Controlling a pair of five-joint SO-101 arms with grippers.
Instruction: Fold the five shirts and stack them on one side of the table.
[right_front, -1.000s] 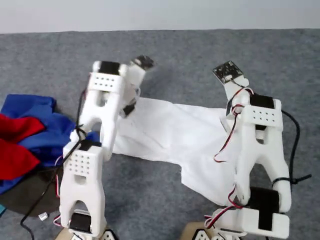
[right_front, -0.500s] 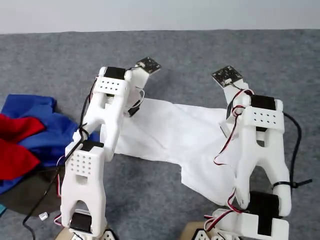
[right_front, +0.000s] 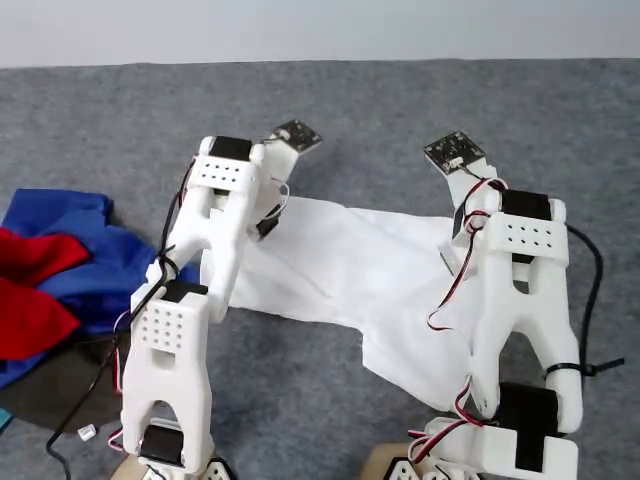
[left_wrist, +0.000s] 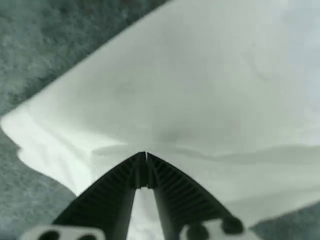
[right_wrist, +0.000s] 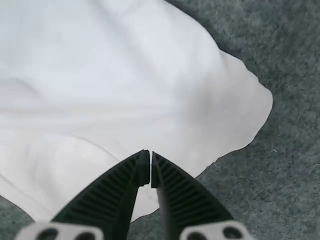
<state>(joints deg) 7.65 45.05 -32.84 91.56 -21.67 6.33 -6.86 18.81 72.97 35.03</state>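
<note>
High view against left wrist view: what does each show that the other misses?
High view: the left arm and right arm over the table, and a blue shirt and red shirt heaped to one side. Left wrist view: the left gripper, fingertips shut, close over the cloth. Both: the white shirt spread on the grey table.

Left arm (right_front: 215, 225) is staying over the white shirt (right_front: 350, 265).
</note>
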